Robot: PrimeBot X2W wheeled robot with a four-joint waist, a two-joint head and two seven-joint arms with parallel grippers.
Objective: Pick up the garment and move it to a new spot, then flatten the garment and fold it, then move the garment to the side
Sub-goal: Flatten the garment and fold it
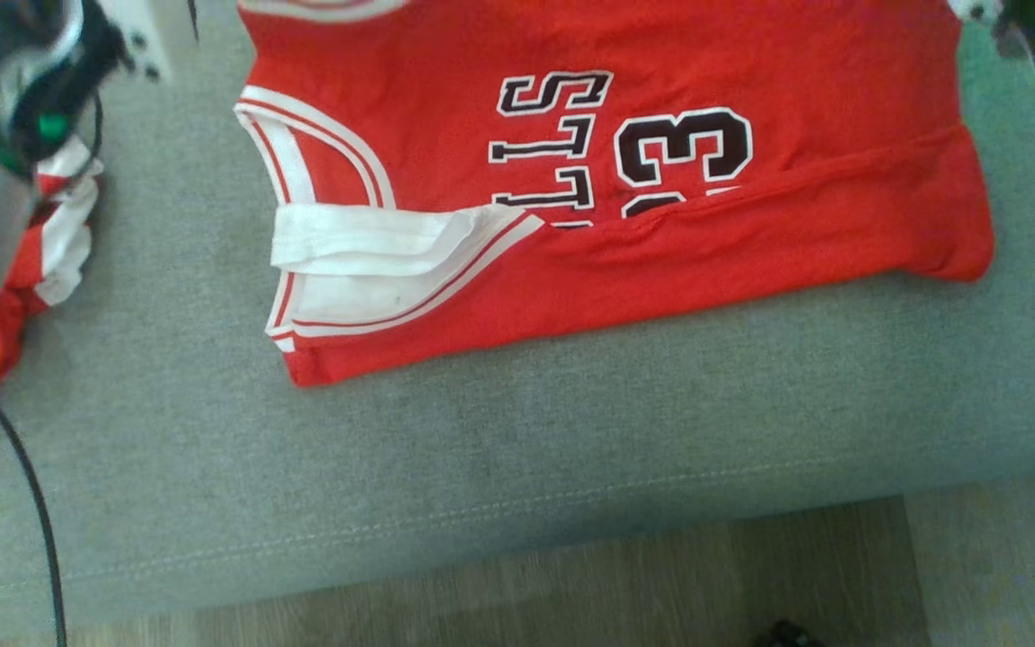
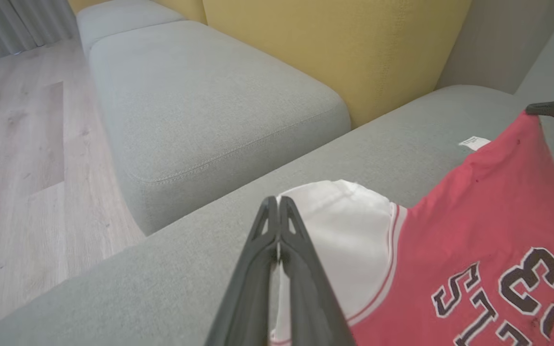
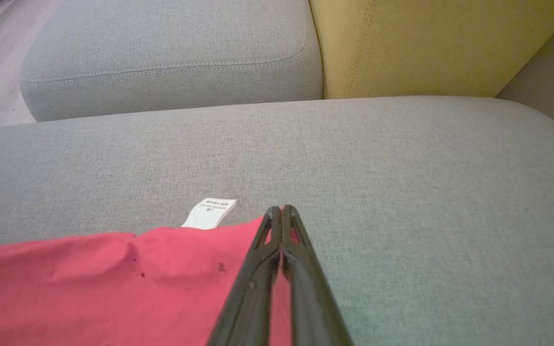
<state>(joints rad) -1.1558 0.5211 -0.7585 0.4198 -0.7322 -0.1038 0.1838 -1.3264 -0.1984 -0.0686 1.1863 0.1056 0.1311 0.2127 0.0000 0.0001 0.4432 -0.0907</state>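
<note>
1 red jersey [image 1: 446, 135] on grey cushion [image 1: 482, 467]. 2 grippers, both clamped on it: L gripper [image 2: 278, 204] on white trim, R gripper [image 3: 282, 211] on hem corner.

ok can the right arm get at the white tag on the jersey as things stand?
Probably not yet. The tag lies just beside the right arm on the couch, nothing between, but its jaws are shut on the jersey edge; it would need to let go first.

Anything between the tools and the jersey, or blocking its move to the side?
Nothing: left tool and right tool are shut on the jersey. A bunched red-and-white cloth lies on the cushion to its left; the right looks free.
</note>
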